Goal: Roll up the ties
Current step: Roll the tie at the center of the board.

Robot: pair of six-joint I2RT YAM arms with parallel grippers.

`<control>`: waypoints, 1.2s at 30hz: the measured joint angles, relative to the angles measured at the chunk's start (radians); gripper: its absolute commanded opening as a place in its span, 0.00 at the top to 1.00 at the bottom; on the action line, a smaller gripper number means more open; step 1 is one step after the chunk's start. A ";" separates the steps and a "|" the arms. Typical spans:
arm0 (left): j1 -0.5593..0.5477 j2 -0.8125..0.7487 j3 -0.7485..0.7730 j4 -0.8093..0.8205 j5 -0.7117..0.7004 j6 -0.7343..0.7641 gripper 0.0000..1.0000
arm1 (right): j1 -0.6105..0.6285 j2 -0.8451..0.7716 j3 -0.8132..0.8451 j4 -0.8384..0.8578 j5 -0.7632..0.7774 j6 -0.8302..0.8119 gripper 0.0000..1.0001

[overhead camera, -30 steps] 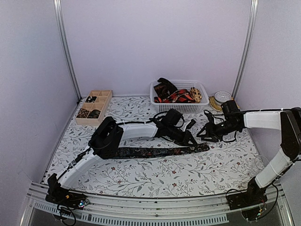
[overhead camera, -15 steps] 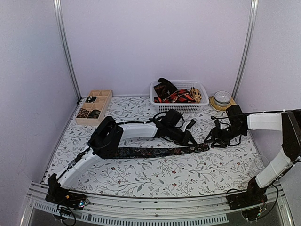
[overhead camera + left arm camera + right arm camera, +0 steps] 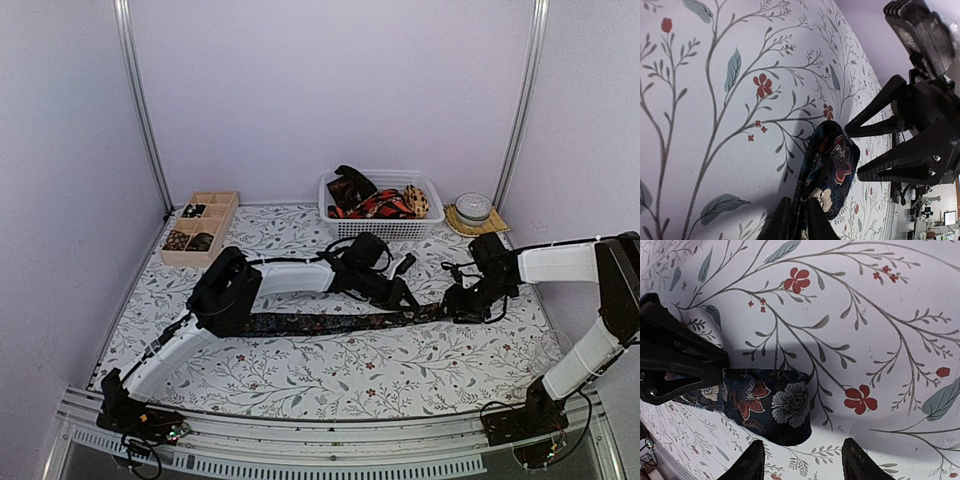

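A dark floral tie [image 3: 310, 323] lies stretched flat across the middle of the table. My left gripper [image 3: 407, 299] is shut on it close to its right end; in the left wrist view [image 3: 799, 199] the fingers pinch the fabric, and the tie's end [image 3: 834, 165] lies just beyond them. My right gripper [image 3: 456, 303] is open and low over the table just right of that end. In the right wrist view [image 3: 804, 440] its fingertips [image 3: 754, 462] stand wide apart, with the tie's end [image 3: 775, 405] just ahead of them and untouched. More ties [image 3: 372, 203] lie heaped in a basket.
The white mesh basket [image 3: 425, 228] stands at the back centre. A wooden compartment tray [image 3: 222, 205] with small rolls sits at the back left. A stack of white bowls on a mat [image 3: 472, 210] stands at the back right. The left gripper's body [image 3: 675, 367] is close to my right fingers.
My right gripper has swung toward the front of the table and slightly right from near the basket and come down beside the tie's right end. The left gripper and the tie have stayed put.
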 measured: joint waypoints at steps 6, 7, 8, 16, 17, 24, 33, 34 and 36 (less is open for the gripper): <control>0.001 -0.002 -0.003 0.000 0.001 0.000 0.86 | 0.054 0.000 0.053 -0.060 0.117 -0.031 0.29; 0.001 -0.002 -0.003 0.000 0.001 0.000 0.86 | 0.061 0.000 0.082 -0.078 0.140 -0.048 0.26; 0.002 -0.002 -0.004 0.000 0.002 0.000 0.86 | 0.066 0.000 0.106 -0.092 0.152 -0.061 0.25; 0.005 -0.002 -0.004 -0.006 0.013 0.003 0.86 | 0.106 0.000 0.267 -0.133 0.204 -0.375 0.14; 0.005 -0.002 -0.004 -0.008 0.015 0.005 0.86 | 0.117 0.000 0.267 -0.138 0.204 -0.438 0.13; 0.010 -0.003 -0.003 -0.019 0.029 0.018 0.86 | 0.144 0.019 0.333 -0.206 0.188 -0.860 0.10; 0.011 -0.005 -0.005 -0.021 0.036 0.019 0.84 | 0.115 0.098 0.298 -0.224 0.188 -1.166 0.10; 0.012 -0.008 -0.009 -0.021 0.037 0.019 0.83 | 0.108 0.098 0.280 -0.224 0.186 -1.191 0.10; 0.014 -0.013 -0.011 -0.023 0.040 0.018 0.81 | 0.094 0.098 0.256 -0.224 0.178 -1.229 0.10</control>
